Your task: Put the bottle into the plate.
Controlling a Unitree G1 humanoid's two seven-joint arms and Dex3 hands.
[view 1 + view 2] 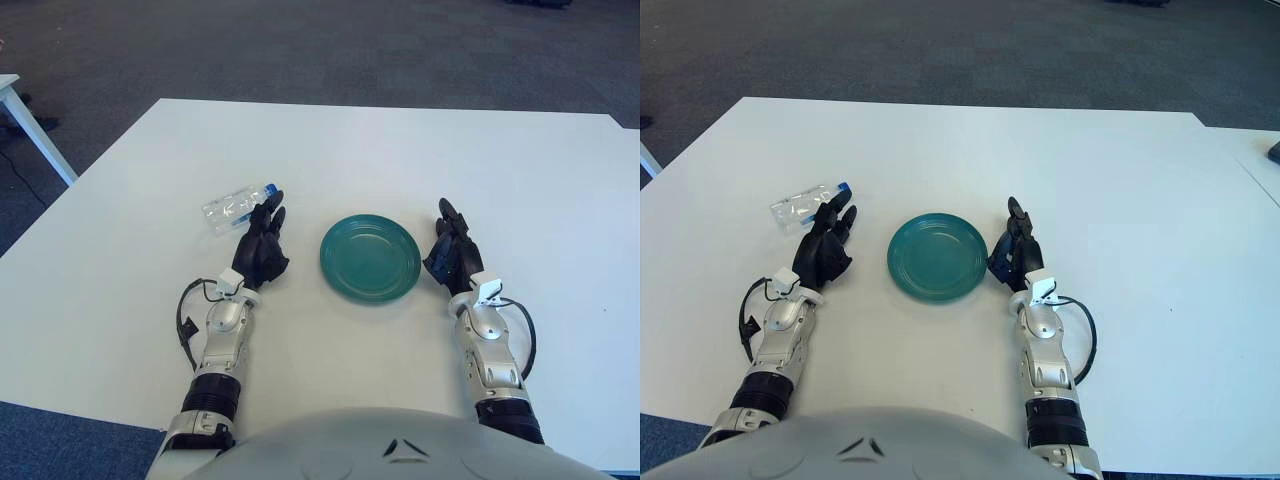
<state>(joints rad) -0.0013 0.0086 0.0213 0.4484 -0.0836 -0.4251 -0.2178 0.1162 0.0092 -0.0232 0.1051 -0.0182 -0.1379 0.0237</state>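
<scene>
Bottle point(238, 206), a clear plastic one with a blue cap, lies on its side on the white table point(400, 150), left of the green plate point(370, 258) and well apart from it. Left hand point(262, 247) sits just below the bottle's capped end, its black fingers point(272, 220) stretched out and holding nothing; whether the tips touch the bottle cannot be told. Right hand point(450, 250) shows just beside the plate's right rim, fingers likewise extended and empty.
</scene>
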